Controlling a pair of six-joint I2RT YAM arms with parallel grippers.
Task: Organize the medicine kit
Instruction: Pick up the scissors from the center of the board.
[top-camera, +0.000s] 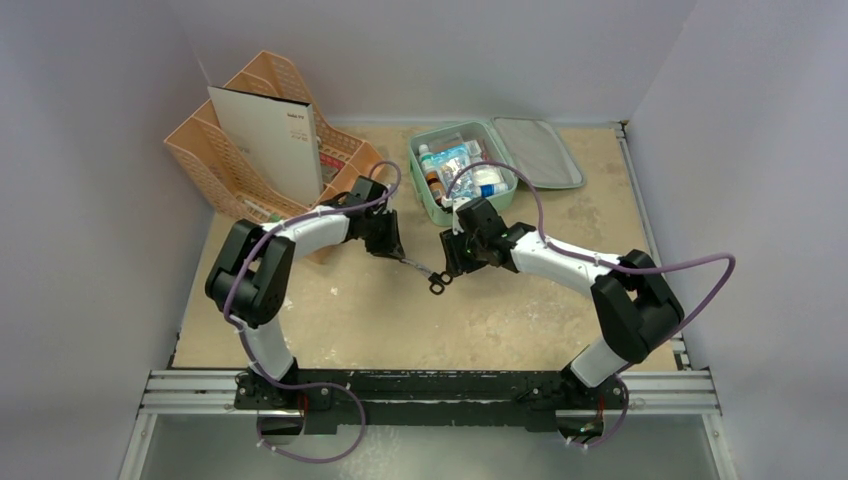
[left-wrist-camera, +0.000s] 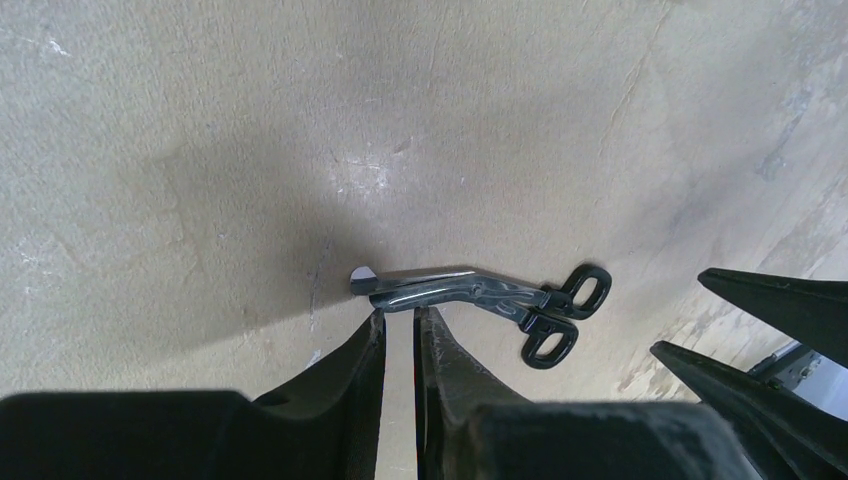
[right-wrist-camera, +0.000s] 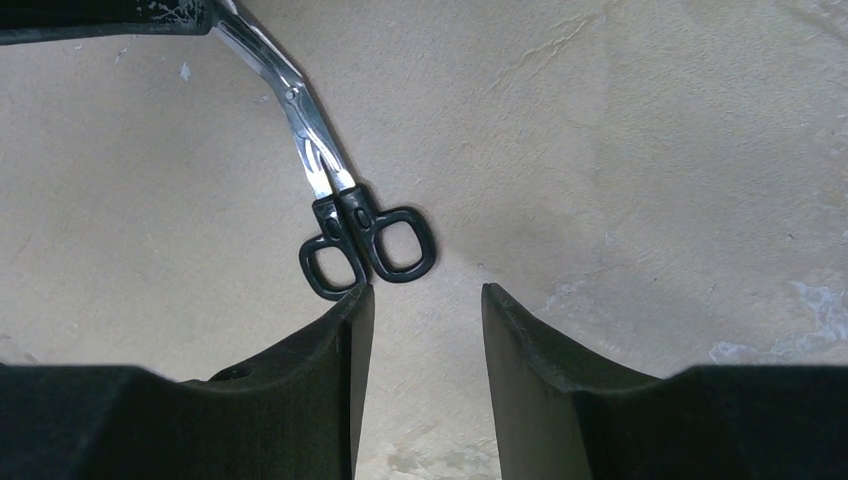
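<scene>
The medicine kit (top-camera: 414, 172) sits open at the back of the table (top-camera: 500, 325), right of centre. Its grey-lined lid (top-camera: 540, 150) is folded flat to the right, and small bottles and packets (top-camera: 465, 172) fill the mint-green tray. To the left of the kit stands a peach desk organizer (top-camera: 240, 170) with a white booklet (top-camera: 268, 140) upright in it. In front of the kit, near the middle of the table, the two arms meet over a pair of bent-bladed scissors (top-camera: 428, 274) with black handles. The left gripper (left-wrist-camera: 400, 318) has its fingers drawn almost together, leaving only a thin slit, and they are just over the metal blade end of the scissors (left-wrist-camera: 470, 290), not gripping it. The handles point away from the left gripper toward the right arm. The scissors rest on the table. The right gripper (right-wrist-camera: 418, 290) stands open with a clear gap between its fingers and holds nothing. The two handle loops of the scissors (right-wrist-camera: 365, 250) lie just beyond the tip of its left finger (right-wrist-camera: 340, 330), not between the fingers. In the overhead view the left gripper (top-camera: 392, 250) and the right gripper (top-camera: 455, 262) face each other, near one another, both well in front of the kit.
</scene>
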